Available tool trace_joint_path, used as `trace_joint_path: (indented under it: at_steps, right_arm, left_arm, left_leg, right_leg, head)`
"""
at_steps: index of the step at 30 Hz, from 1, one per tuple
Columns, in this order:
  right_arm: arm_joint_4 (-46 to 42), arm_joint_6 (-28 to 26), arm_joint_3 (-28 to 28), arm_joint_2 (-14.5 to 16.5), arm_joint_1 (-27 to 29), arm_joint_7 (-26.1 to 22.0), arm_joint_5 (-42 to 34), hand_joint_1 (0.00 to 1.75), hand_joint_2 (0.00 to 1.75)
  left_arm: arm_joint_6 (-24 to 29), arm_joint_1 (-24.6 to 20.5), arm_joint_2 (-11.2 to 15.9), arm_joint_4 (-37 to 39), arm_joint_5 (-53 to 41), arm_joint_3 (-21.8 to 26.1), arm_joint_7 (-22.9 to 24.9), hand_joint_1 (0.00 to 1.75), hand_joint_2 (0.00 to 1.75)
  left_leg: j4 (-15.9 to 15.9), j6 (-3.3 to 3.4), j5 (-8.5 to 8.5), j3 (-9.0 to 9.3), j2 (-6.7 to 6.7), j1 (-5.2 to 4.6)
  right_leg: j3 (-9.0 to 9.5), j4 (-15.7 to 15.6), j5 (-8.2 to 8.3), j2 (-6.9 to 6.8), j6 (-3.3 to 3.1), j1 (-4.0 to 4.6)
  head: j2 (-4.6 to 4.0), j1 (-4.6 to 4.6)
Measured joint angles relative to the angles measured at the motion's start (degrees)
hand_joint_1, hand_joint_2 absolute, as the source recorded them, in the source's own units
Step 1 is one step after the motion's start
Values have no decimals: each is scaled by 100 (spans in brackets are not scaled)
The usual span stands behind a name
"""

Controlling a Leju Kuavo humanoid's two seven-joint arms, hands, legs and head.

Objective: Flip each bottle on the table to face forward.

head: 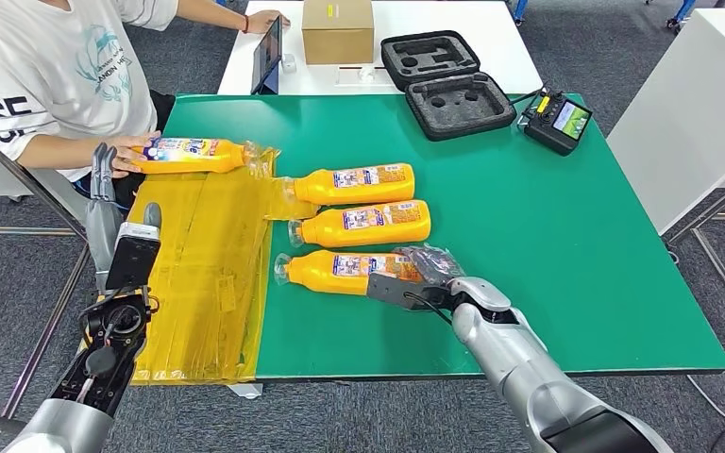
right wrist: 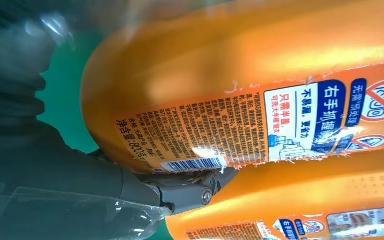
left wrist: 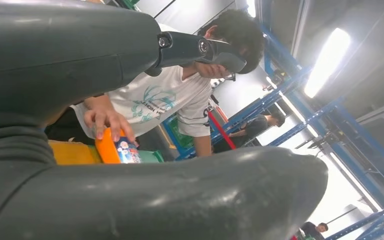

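Head view: right robot hand (head: 422, 276) grips the base of the nearest orange bottle (head: 345, 271), lying flat on the green bench (head: 566, 245); two more bottles (head: 368, 224) lie just beyond; left robot hand (head: 104, 179) is raised well above the bench, its fingers' state unclear; a person's hand (head: 132, 151) holds a fourth bottle (head: 193, 155).

The orange bottle (right wrist: 260, 65) nearest the robot, seen close in the right wrist view, carries a back label (right wrist: 240, 130) printed in Chinese. Large white characters on blue read 右手抓握, smaller ones read 不易漏 and 只需半盖, and beside a barcode stands 净含量:800克. In the head view, a person's white T-shirt (head: 52, 71) at the far left shows the large dark letters "SE".
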Motion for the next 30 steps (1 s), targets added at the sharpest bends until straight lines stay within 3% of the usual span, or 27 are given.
trace_joint_path:
  at_steps: [7,11,15,17,22,26,30]
  right_arm:
    - [57,220,7,33,-2,-448,-432,175,175]
    - [55,382,0,73,113,-1209,-1008,175,175]
    - [7,494,-12,144,306,-1942,-1556,175,175]
    - [-60,621,-37,160,382,-2139,-1875,175,175]
    - [-815,1134,-134,300,889,-2616,-3733,175,175]
    - [-1442,1293,-150,423,1285,-2635,-4722,175,175]
    - [-1789,1296,-162,475,1510,-2635,-5057,175,175]
  left_arm:
    - [-394,1,-1,120,353,48,0,0,0]
    - [-1074,7,-39,247,869,212,2,0,0]
    - [-1698,36,-106,401,1310,428,7,0,175]
    - [-2009,36,-138,492,1560,513,20,0,175]
    - [-3326,131,-252,811,2757,857,271,0,175]
    - [-3536,205,-297,968,3155,1120,306,0,175]
    - [-3626,220,-306,1076,3430,1382,198,0,175]
  left_leg:
    - [0,0,0,0,1,0]
    - [0,0,0,-2,1,0]
    - [0,0,0,-10,0,0]
    - [0,0,0,-12,-2,0]
    - [-1,2,-3,-18,2,-1]
    - [-1,1,-4,-21,0,-1]
    - [-2,0,-4,-22,1,-1]
  right_leg:
    - [0,0,0,2,0,0]
    - [-2,0,0,2,0,0]
    - [-8,1,0,0,1,0]
    - [-8,1,-1,-2,1,0]
    - [-13,0,-2,3,1,-1]
    - [-16,0,-3,1,1,0]
    - [-17,0,-3,1,1,0]
  head:
    - [0,1]
    - [0,1]
    - [0,-1]
    - [0,1]
    - [0,0]
    - [0,0]
    - [0,0]
